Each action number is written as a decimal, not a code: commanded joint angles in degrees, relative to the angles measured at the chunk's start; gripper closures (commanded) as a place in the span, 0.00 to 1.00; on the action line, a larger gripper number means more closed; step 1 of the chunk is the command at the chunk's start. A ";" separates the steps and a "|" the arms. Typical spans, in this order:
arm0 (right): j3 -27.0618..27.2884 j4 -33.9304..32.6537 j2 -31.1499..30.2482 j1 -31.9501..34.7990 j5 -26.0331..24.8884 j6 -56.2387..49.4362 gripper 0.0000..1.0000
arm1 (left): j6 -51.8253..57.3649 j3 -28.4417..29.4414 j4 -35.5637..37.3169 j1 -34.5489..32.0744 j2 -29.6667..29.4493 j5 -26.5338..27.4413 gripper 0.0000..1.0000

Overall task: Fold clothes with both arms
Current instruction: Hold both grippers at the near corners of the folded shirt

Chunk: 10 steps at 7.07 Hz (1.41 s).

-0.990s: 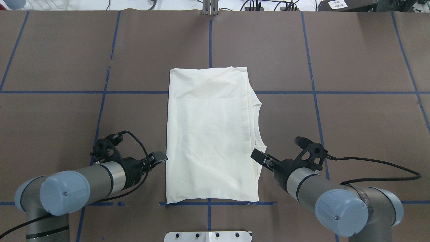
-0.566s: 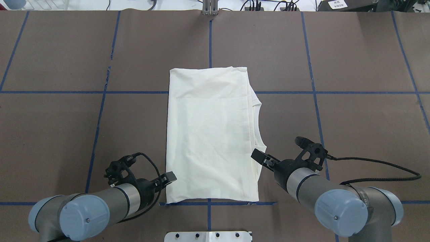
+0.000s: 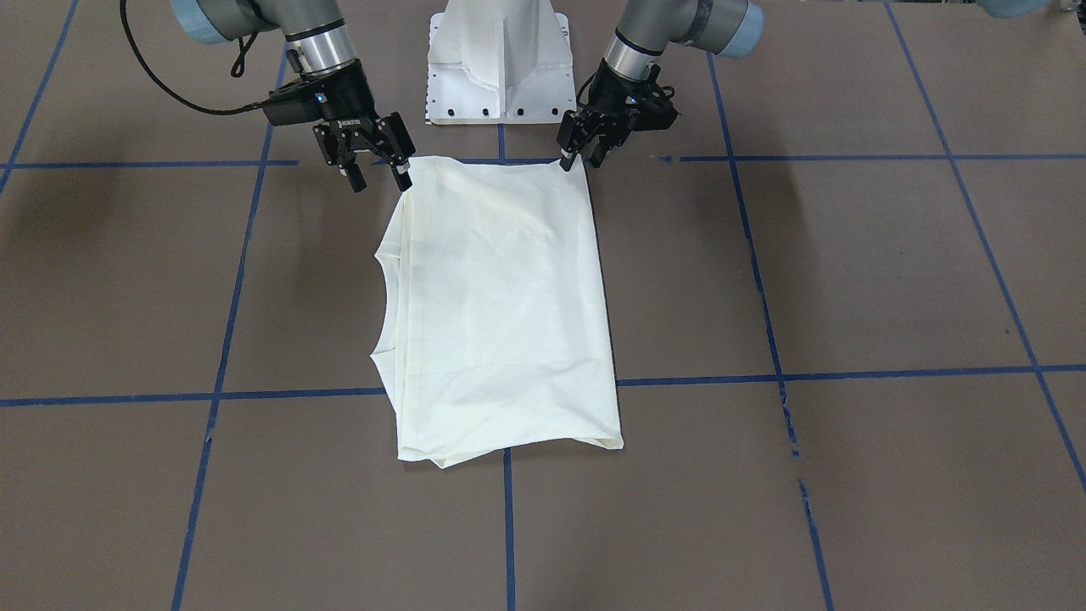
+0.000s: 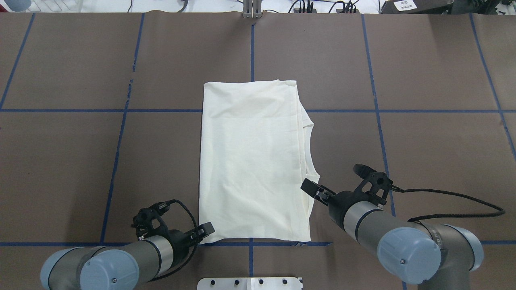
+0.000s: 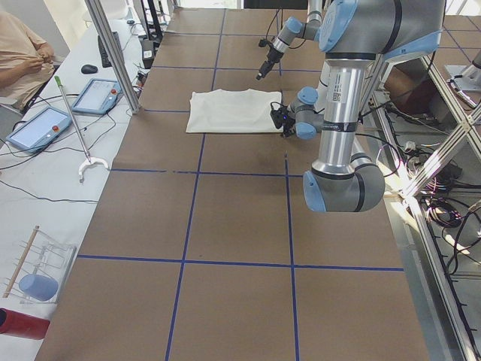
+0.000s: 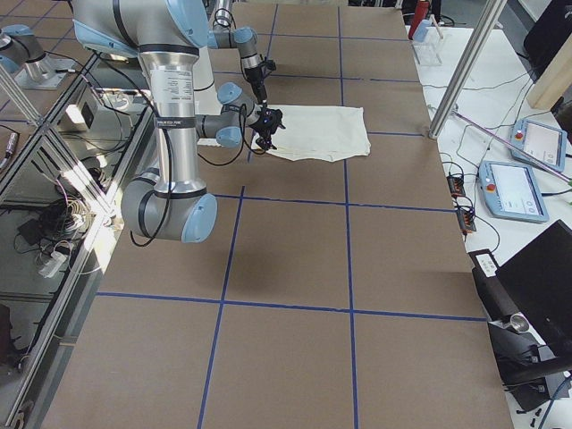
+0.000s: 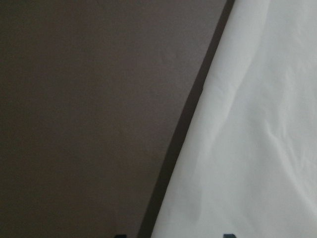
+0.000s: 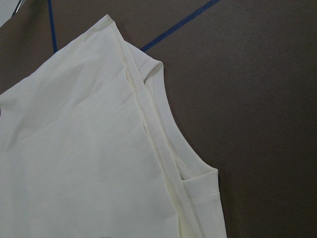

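Note:
The cream-white shirt [image 4: 254,161] lies folded into a tall rectangle at the table's middle, plain side up, with the neckline [image 4: 308,149] showing along its right edge. It also shows in the front-facing view [image 3: 501,314]. No print is visible. My left gripper [image 3: 580,159] is open and low at the shirt's near left corner; in the left wrist view the shirt's edge [image 7: 208,148] runs between its jaws. My right gripper [image 3: 380,181] is open just above the near right edge, beside the collar [image 8: 163,148]. Neither gripper holds cloth.
The white pedestal base [image 3: 501,59] stands just behind the shirt's near edge, between the two arms. Blue tape lines [image 4: 375,110] cross the brown table. Tablets [image 5: 101,94] and other equipment [image 5: 19,56] are beyond the table's far edge.
My left gripper has moved back along the shirt's left edge toward the robot, down to the near left corner. The right arm and the shirt have not moved.

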 commanded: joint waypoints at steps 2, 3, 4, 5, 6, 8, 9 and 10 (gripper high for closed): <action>0.00 0.01 0.03 0.00 -0.09 0.09 0.04 | 0.01 0.13 0.01 1.25 -0.77 0.00 0.34; 0.00 0.01 0.03 0.00 -0.09 0.26 0.04 | 0.01 0.13 0.01 1.43 -0.77 0.00 0.34; 0.00 0.01 0.03 0.00 -0.09 0.35 0.04 | 0.01 0.13 0.01 1.43 -0.77 0.00 0.34; 0.00 0.01 0.03 0.00 -0.09 0.35 0.04 | 0.01 0.13 0.01 1.43 -0.77 0.00 0.52; 0.00 0.01 0.03 0.00 -0.09 0.35 0.04 | 0.01 0.13 0.01 1.43 -0.69 0.00 0.58; -0.09 0.01 0.03 0.00 -0.09 0.35 0.04 | 0.01 0.13 0.01 1.43 -0.68 0.00 0.63; -0.09 0.01 0.03 0.00 -0.09 0.35 0.04 | 0.01 0.04 0.01 1.43 -0.68 0.00 0.82; -0.44 0.01 0.12 -0.09 -0.26 0.61 0.04 | 0.01 -0.05 0.01 1.43 -0.60 0.17 1.00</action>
